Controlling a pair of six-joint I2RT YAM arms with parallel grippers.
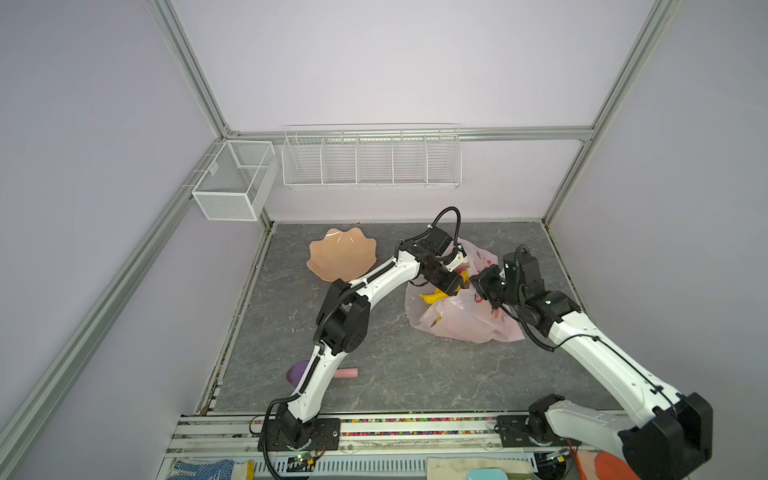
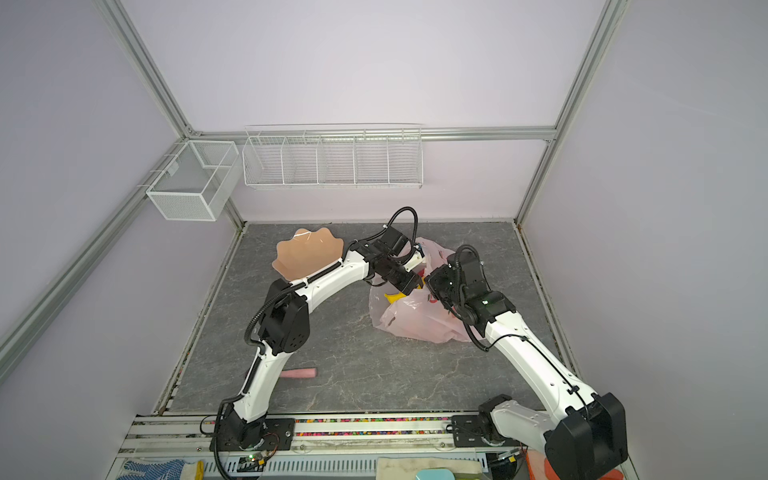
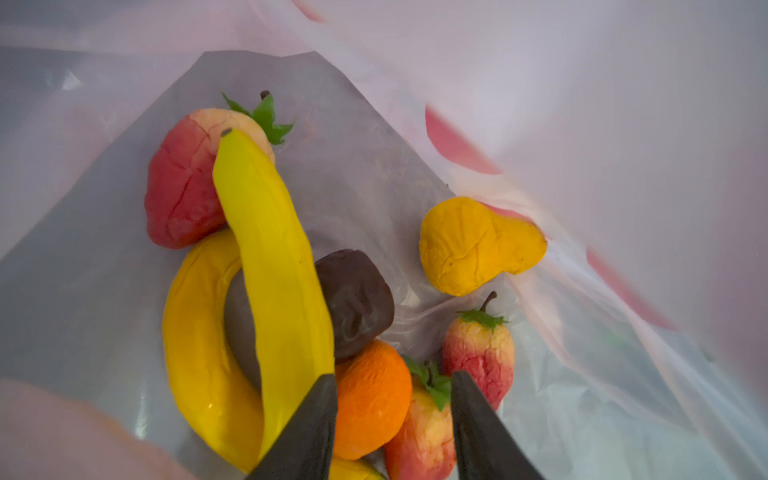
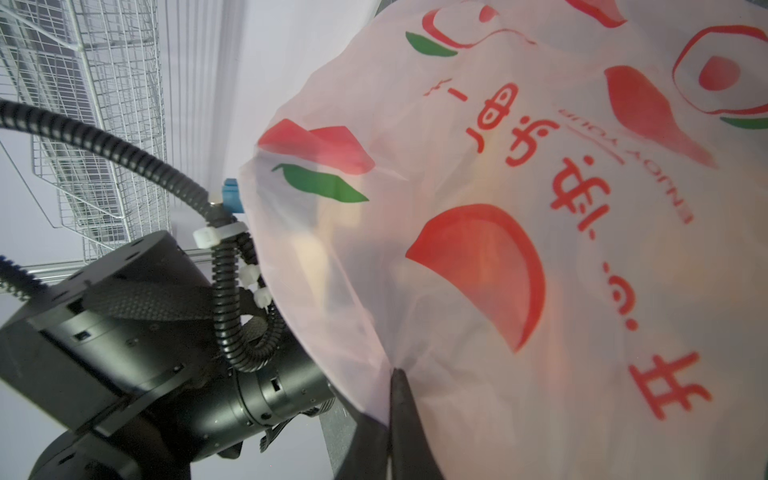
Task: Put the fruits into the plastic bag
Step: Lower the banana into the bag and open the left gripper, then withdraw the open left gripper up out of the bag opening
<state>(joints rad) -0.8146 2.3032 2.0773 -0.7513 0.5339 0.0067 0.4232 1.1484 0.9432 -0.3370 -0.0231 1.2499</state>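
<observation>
A pale pink plastic bag (image 1: 465, 320) printed with red fruit lies slumped on a grey marbled tabletop (image 1: 374, 365), and both robot arms meet at its mouth. The left fingers (image 3: 469, 399) are inside the bag, parted about halfway and holding nothing. Just beyond their tips sit an orange (image 3: 370, 399) and two small strawberries (image 3: 478, 353). A bright yellow banana (image 3: 270, 257) runs alongside one finger, crossing a second banana (image 3: 195, 332). Farther off are a dark round fruit (image 3: 353, 299), a large strawberry (image 3: 183, 187) and a yellow-orange pear (image 3: 473, 245).

The right fingers (image 4: 399, 395) are pinched shut on a fold of the bag's film, which puckers at their tips.

The fruits look light, soft and wrinkled, likely easy to squeeze. The bag seems thin, limp and slippery, so the rim or a handle is probably the surest hold.

Well away from both pairs of fingers lie a peach scalloped bowl (image 1: 340, 255) and a pink-handled utensil (image 1: 347, 373). White wire baskets (image 1: 370, 160) hang on pale lilac walls.
</observation>
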